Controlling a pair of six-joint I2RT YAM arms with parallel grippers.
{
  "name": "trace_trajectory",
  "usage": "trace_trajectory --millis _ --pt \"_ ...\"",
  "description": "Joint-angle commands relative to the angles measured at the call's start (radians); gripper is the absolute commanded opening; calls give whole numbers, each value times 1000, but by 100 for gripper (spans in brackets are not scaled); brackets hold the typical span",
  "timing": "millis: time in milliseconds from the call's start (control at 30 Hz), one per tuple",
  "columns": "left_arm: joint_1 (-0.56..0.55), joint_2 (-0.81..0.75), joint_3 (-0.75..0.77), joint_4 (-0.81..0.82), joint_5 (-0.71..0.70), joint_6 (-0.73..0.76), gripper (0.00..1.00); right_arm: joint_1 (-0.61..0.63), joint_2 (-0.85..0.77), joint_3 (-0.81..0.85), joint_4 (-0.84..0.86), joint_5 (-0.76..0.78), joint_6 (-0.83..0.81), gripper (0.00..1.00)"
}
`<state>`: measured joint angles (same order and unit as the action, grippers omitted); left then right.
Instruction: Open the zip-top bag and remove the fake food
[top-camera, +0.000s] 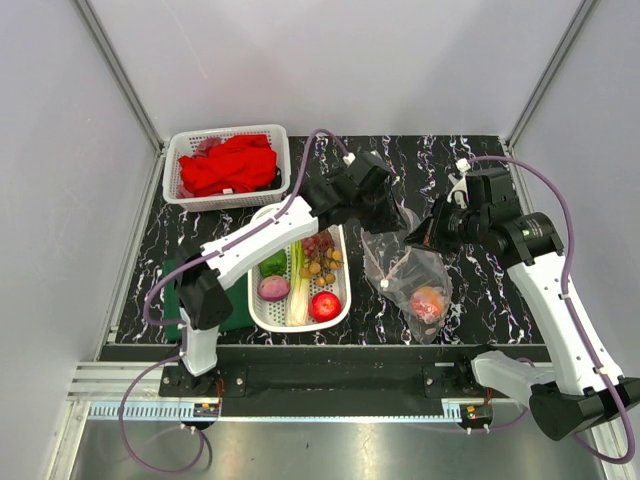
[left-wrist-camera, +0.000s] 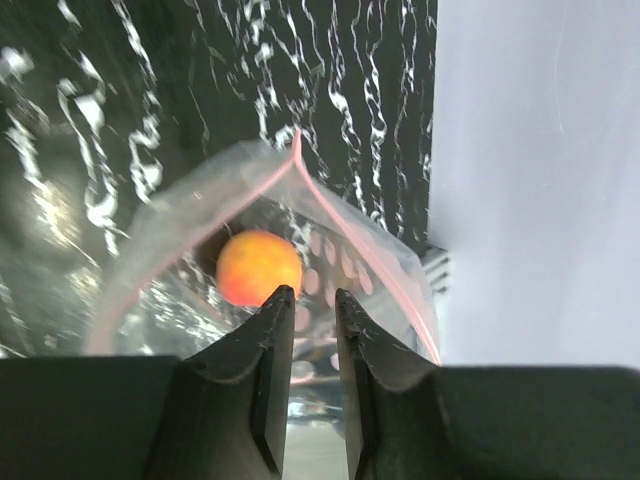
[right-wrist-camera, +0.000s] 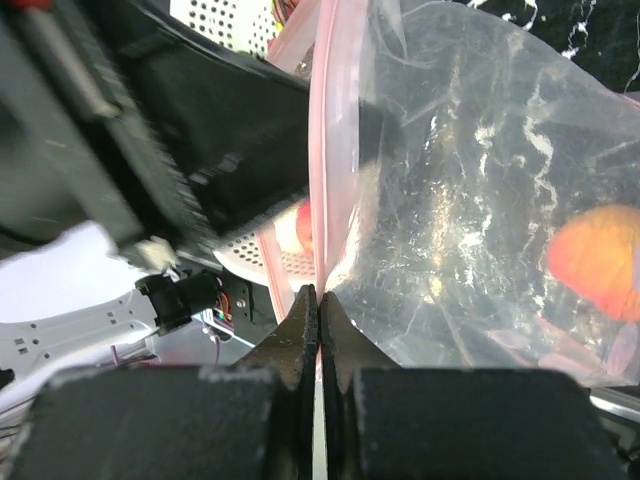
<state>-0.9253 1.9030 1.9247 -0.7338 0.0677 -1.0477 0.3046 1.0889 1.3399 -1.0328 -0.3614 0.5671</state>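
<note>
The clear zip-top bag (top-camera: 405, 268) lies right of the white tray, mouth held up and open, with an orange peach (top-camera: 428, 303) inside. My right gripper (top-camera: 421, 236) is shut on the bag's pink zip strip (right-wrist-camera: 322, 150), which runs straight into its closed jaws (right-wrist-camera: 319, 292). My left gripper (top-camera: 388, 218) sits at the bag mouth. In the left wrist view its fingers (left-wrist-camera: 310, 296) stand a little apart, pointing into the opening at the peach (left-wrist-camera: 258, 267), with only bag film showing beyond the gap. The other fake food lies in the tray: apple (top-camera: 324, 305), onion (top-camera: 273, 288), leek (top-camera: 298, 290), grapes (top-camera: 318, 243), pepper (top-camera: 273, 263).
The white perforated tray (top-camera: 262, 318) sits left of the bag. A white basket (top-camera: 276, 135) holding a red cloth (top-camera: 228, 165) stands at the back left. My left arm (top-camera: 260, 235) stretches across over the tray. Grey walls close in the table on three sides.
</note>
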Motion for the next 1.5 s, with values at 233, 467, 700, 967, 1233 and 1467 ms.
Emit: trace_trajectory --millis 233,467,700,967,1233,1467 --pt "-43 24 -33 11 -49 -169 23 -4 -15 42 97 -30 73 0" --pt "-47 -41 -88 14 -198 -29 21 -4 2 74 181 -93 160 0" --pt "-61 -30 -147 51 -224 109 22 -4 -69 -97 220 -88 171 0" --pt "-112 37 -217 111 -211 259 30 -4 -198 -274 221 -70 203 0" --pt "-119 83 -222 125 -198 308 32 -5 -172 -164 117 -10 163 0" --pt "-118 119 -210 111 -194 339 54 -4 -147 -74 117 -21 180 0"
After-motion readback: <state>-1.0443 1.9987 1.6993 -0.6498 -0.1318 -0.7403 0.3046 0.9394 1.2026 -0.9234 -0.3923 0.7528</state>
